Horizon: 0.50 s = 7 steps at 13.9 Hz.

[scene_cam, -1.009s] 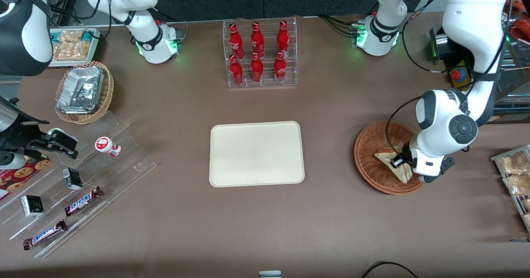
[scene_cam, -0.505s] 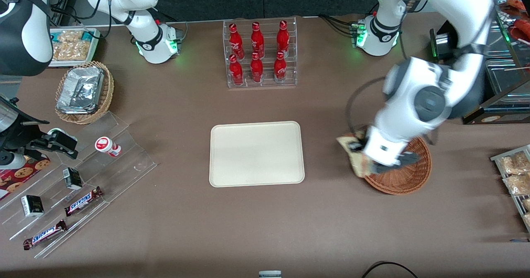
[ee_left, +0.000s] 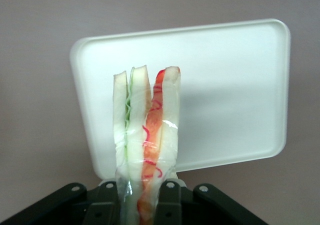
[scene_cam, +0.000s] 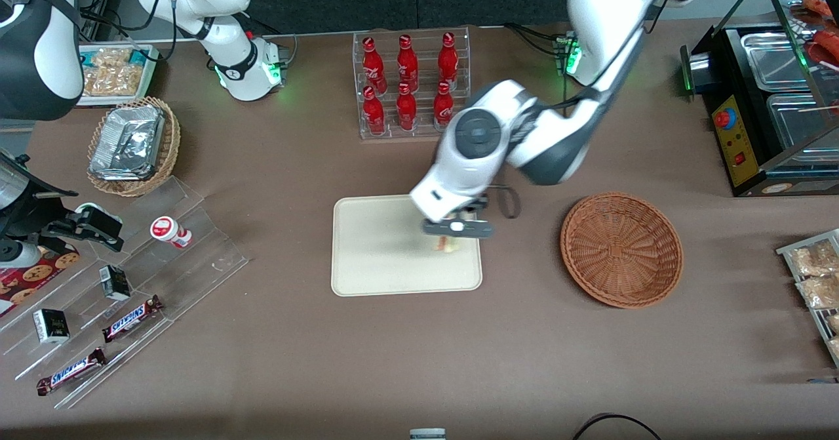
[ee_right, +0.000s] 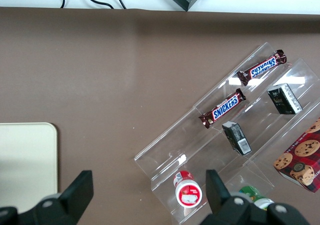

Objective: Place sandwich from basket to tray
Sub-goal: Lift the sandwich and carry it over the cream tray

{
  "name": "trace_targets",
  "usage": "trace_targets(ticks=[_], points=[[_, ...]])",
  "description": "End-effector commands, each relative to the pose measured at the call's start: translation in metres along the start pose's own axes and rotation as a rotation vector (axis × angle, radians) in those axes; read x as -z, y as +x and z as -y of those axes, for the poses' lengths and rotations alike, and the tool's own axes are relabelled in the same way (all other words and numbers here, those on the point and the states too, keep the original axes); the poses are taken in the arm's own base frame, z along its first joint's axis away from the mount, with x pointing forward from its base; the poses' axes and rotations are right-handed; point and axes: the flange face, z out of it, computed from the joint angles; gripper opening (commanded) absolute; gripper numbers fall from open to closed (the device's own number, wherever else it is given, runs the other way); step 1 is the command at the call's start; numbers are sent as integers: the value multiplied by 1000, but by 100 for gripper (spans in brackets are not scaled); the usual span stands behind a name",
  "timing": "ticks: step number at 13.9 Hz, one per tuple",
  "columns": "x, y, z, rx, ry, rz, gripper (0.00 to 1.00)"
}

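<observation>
Sandwich held over the tray.
My gripper pinches the sandwich on edge, long axis pointing away from the fingers, above the tray.

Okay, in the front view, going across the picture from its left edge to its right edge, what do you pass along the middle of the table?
Clear stepped rack → tray → gripper holding the sandwich above the tray's right half → basket → bagged snacks.

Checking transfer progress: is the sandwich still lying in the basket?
No: the basket holds nothing, and the gripper carries the sandwich over the tray.
</observation>
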Motion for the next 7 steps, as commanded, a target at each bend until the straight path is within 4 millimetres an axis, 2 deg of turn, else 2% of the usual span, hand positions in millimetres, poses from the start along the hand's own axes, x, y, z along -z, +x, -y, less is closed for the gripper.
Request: trace_targets(ticks=[1, 2, 4, 7], points=[[-53, 19, -35, 15, -17, 2, 6], [-70, 16, -45, 6, -36, -16, 6], [-101, 18, -46, 27, -12, -36, 6], [-131, 22, -44, 91, -14, -41, 6]])
